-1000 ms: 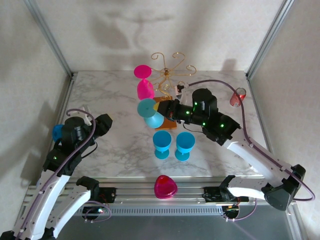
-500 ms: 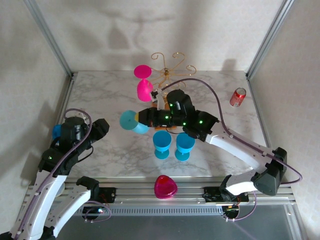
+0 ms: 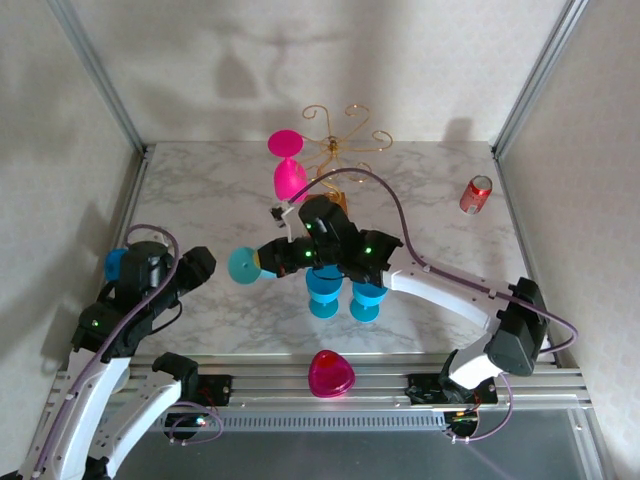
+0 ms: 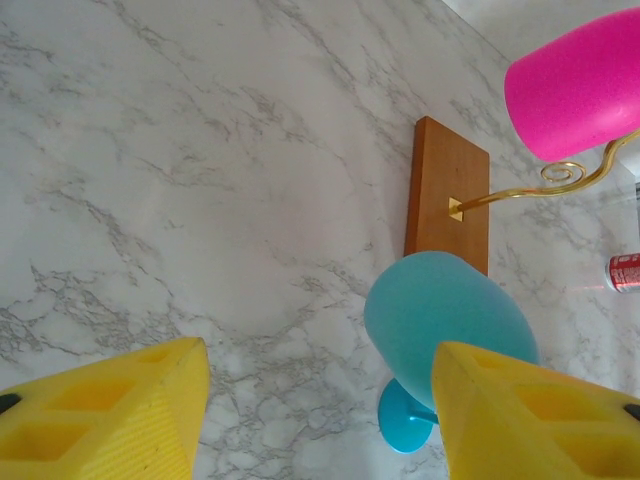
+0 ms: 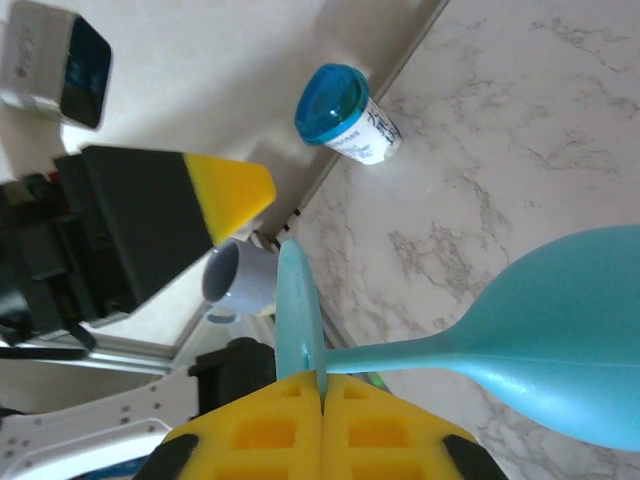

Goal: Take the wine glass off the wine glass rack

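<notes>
Marble table (image 3: 200,200) — right gripper (image 5: 322,380) jaws pinch teal wine glass (image 5: 570,340) foot; bowl cropped.

You've swung the right gripper (image 3: 268,259) left with the teal wine glass (image 3: 243,266) clamped by its foot, away from the wine glass rack (image 3: 338,140) and out over the table (image 3: 200,200) beside the blue glasses (image 3: 323,285).

Marble table (image 3: 215,205), wine glass rack (image 4: 447,195), two blue goblets (image 3: 323,292), soda can (image 3: 476,193)

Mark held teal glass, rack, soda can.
teal wine glass (image 5: 560,330), right wrist view, on its bowl.
wine glass rack (image 4: 445,170), left wrist view, on its wooden base.
soda can (image 3: 476,194), top external view, on its side.
</notes>
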Tool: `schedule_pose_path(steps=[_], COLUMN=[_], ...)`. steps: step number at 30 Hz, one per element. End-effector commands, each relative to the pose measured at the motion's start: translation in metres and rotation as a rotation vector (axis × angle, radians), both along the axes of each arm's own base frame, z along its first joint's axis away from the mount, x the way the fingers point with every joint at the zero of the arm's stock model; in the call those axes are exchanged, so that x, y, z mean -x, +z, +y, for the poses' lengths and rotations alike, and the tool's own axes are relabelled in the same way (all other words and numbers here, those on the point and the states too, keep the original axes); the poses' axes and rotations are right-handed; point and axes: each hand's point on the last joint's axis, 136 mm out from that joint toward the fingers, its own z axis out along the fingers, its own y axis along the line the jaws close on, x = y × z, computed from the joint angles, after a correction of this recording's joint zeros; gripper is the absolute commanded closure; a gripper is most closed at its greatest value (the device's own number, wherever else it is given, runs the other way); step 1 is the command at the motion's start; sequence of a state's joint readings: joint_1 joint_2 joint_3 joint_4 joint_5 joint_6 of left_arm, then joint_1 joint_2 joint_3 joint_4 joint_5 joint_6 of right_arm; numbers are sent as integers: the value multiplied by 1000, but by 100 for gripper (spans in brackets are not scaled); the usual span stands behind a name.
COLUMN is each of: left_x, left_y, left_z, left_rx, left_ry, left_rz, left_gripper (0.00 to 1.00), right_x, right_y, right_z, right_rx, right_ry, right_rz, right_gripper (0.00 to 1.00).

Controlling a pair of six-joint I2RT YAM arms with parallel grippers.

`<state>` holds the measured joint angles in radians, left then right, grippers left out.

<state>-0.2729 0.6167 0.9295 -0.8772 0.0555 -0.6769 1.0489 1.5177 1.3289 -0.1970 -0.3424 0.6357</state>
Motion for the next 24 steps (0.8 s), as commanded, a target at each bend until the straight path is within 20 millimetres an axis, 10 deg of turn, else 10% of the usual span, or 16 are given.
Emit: schedule_pose_path(steps=[1, 24], left_x=[5, 11], left_y=[-3, -21], left_z=[1, -29], left_rx=[15, 105], left_ry=[7, -122], left_rz=[25, 146], left_gripper=[40, 44], right_x=[0, 12], right_y=[-7, -73], right_z=[9, 33], right_rx=[-4, 176], right_ry=[32, 82], right_rz=[-111, -618], right_gripper=[100, 100])
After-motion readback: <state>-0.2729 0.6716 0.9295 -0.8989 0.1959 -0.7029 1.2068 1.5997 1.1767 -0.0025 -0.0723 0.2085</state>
